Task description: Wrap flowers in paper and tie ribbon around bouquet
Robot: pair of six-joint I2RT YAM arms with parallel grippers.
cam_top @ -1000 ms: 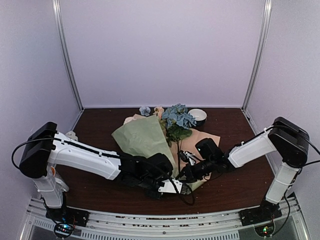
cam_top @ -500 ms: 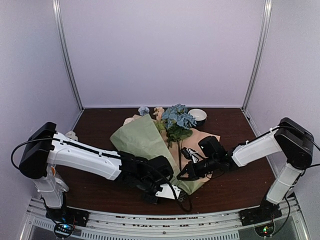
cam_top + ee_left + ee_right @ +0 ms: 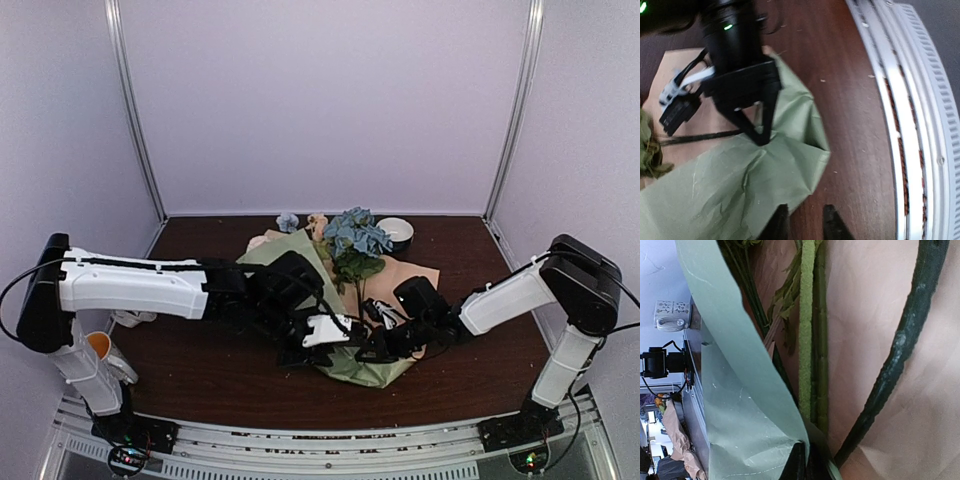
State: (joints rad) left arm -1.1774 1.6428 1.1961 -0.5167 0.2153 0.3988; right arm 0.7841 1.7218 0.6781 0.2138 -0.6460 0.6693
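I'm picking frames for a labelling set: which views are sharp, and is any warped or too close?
Top external: evenly lit and sharp, no glare, though the frame posts slant. Left wrist: the rail bows from lens warp; the paper reads clearly. Right wrist: so close that the stems and paper fill the frame; bright background at left is washed out.

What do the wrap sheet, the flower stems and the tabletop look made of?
The paper: thin matte paper, sage over tan, and it holds sharp creases. The flower stems: likely plastic, with a fuzzy flocked coat. The table: brown wood grain with a slight sheen. Veneer or laminate, unclear.
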